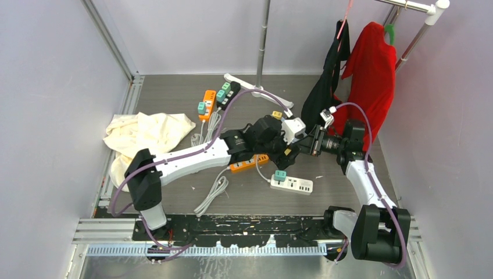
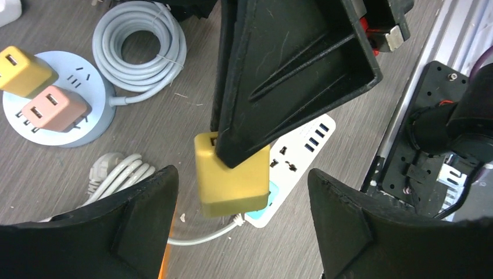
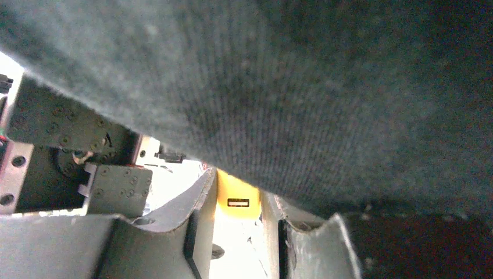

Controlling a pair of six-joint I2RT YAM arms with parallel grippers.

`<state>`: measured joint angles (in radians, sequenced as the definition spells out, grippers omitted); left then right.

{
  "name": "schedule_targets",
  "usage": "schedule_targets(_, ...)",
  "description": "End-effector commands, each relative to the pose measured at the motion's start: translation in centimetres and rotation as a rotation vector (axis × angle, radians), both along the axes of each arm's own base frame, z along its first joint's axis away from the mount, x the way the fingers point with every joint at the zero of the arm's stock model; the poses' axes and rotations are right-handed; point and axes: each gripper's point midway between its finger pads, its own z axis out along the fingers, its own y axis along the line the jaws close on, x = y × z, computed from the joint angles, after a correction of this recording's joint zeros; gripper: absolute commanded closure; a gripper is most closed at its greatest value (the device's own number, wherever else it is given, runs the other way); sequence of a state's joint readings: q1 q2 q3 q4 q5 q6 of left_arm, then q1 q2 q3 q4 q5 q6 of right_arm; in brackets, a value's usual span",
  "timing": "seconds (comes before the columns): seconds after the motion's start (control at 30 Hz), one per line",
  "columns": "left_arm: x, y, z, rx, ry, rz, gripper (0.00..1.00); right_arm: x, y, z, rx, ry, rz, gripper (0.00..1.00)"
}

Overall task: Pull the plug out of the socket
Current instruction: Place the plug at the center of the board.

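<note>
Pale walls box in a grey wood-grain counter (image 1: 168,93). At far left a cream cloth (image 1: 148,133) lies crumpled.

The top view counts four strips: a back orange strip (image 1: 207,104), a black strip (image 1: 229,93) beside it, a near orange strip (image 1: 249,164) half under the left arm, and a white strip (image 1: 293,186) carrying one teal plug (image 1: 281,175). One bundled white cable (image 1: 212,195) lies near the arm.

Only the left wrist view shows a round hub (image 2: 96,99) with two plugs in it, a spare yellow plug (image 2: 23,71) and a pink plug (image 2: 55,107), and one grey coil (image 2: 139,49) next to it.

That view also shows the left pincer (image 2: 241,177) with its fingers (image 2: 139,215) wide apart, one on each side of the yellow plug (image 2: 232,186) and not touching it. The plug hangs over the white strip. Whether its pins are out cannot be told.

The right pincer (image 3: 237,197) is clamped on this plug from the side. The top view hides part of the plug behind both pincers.

At right two garments hang, a black garment (image 1: 325,87) and a red garment (image 1: 372,75). Dark fabric covers most of the right wrist view.
</note>
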<state>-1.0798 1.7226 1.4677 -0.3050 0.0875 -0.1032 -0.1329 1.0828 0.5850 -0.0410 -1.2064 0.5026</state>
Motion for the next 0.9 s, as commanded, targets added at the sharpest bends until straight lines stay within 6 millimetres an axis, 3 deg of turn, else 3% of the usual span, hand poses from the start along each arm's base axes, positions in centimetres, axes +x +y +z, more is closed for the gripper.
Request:
schedule_targets(0.0,0.5,-1.0,1.6,-0.011,-0.042,0.022,0.21,0.2,0.1,0.7,0.015,-0.037,0.023,0.99)
schedule_targets(0.17,1.3,-0.9,0.7,0.032,-0.051,0.059,0.28,0.3,0.1,0.7,0.017,-0.033,0.029,0.99)
schedule_targets(0.3,1.6,-1.1,0.5,0.04,-0.052,0.066,0.42,0.3,0.2,0.6,0.017,-0.03,0.031,0.99)
schedule_targets(0.53,1.3,-1.3,0.1,0.046,-0.043,0.05,0.55,0.3,0.3,0.7,0.018,-0.029,0.036,0.99)
schedule_targets(0.67,1.3,-1.2,-0.1,0.049,-0.046,0.044,0.82,0.2,0.4,0.7,0.019,-0.029,0.039,0.96)
schedule_targets(0.73,1.3,-1.0,-0.2,0.05,-0.045,0.045,0.95,0.1,0.4,0.7,0.018,-0.033,0.042,0.84)
schedule_targets(0.77,1.4,-0.9,-0.1,0.047,-0.046,0.049,1.0,0.1,0.4,0.6,0.017,-0.034,0.041,0.7)
schedule_targets(0.87,1.7,0.0,-0.2,0.036,-0.036,0.075,1.0,0.1,0.3,0.5,0.001,-0.048,0.037,0.23)
